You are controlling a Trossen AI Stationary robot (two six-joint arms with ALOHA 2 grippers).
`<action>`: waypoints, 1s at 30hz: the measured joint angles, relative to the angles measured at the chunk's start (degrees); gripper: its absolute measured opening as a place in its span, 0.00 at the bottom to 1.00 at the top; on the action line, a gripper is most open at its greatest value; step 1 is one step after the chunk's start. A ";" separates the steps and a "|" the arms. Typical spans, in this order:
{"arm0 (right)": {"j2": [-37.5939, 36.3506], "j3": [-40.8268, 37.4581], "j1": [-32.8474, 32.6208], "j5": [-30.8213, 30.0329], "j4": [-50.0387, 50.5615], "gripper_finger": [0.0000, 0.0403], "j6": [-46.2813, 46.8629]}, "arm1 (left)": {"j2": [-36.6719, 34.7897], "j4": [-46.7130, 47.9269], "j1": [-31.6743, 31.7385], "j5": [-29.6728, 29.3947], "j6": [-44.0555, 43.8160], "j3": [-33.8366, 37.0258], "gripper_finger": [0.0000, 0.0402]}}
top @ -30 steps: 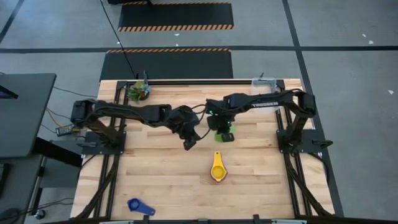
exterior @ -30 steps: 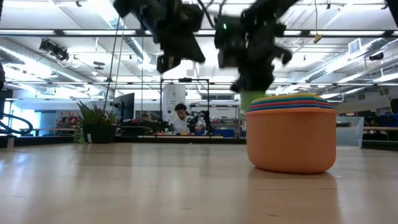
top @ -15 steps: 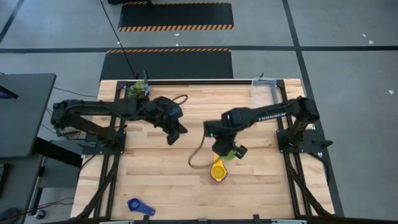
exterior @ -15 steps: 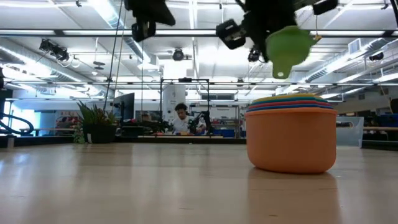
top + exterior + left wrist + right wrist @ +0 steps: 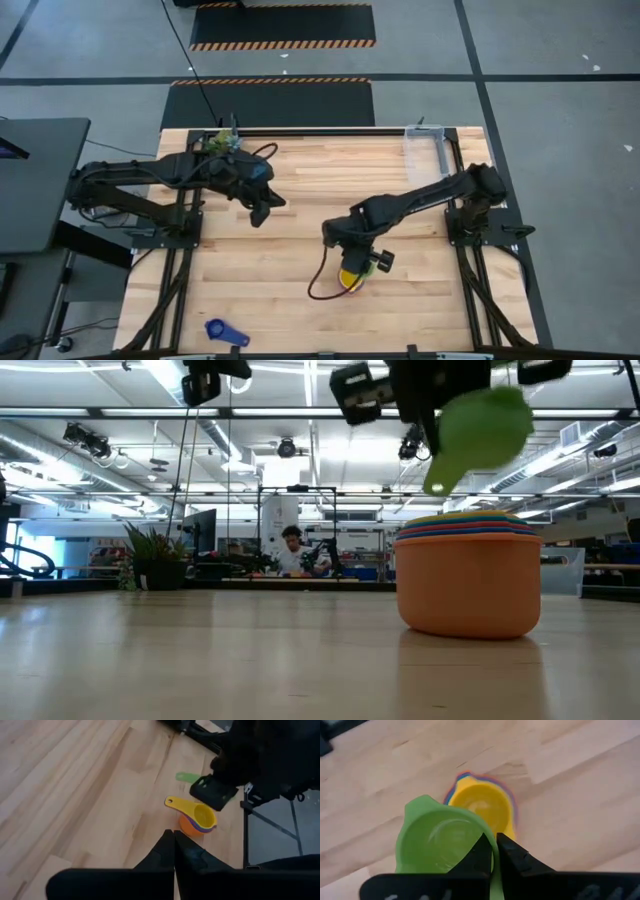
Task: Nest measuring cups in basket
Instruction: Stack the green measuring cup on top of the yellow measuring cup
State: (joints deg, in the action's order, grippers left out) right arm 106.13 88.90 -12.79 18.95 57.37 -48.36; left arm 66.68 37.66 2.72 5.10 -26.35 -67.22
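**Kid:** What is different from a moment ago?

**Me:** My big right arm has swung forward across the pale wooden plank table [image 5: 250, 290]. A moment ago it was back near the middle. Now my right claw [image 5: 368, 259] hangs over the stack of round plastic measuring cups [image 5: 468, 572], the one with the orange cup at the bottom and the yellow cup [image 5: 481, 806] on top. My left arm has pulled back toward the small green potted plant [image 5: 217, 144] at the far edge.

**Kid:** What does that mean for the job?

**Me:** I think the round green plastic measuring cup [image 5: 439, 840] is about to go into the stack. It is in the air, a bit above the yellow one and off to one side, not in yet.

**Kid:** How is your right claw?

**Me:** It points down and is pinched tight on the green cup's rim.

**Kid:** And the left one?

**Me:** My left claw [image 5: 257, 211] is closed too, with nothing in it. It just waits up high.

**Kid:** Where is the basket?

**Me:** The small clear plastic basket [image 5: 421, 139] sits at the far right corner, well apart from the stack. A dark blue plastic measuring cup [image 5: 224, 330] lies alone near the front edge.
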 joint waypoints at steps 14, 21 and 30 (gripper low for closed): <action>4.54 0.02 -2.32 0.95 -1.67 0.04 -3.29 | -0.05 8.71 -0.43 -0.17 0.48 0.00 0.00; 6.39 -0.09 -2.94 1.77 -3.39 0.04 -5.45 | -0.05 8.52 -0.43 -0.17 0.52 0.00 0.00; 6.27 -0.04 -2.87 0.28 -5.22 0.13 -5.69 | -0.01 8.82 -0.46 -0.15 0.59 0.00 0.00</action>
State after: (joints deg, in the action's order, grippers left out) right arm 112.40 88.86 -15.66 19.22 52.15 -54.05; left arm 66.67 46.48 2.26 4.95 -25.76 -67.22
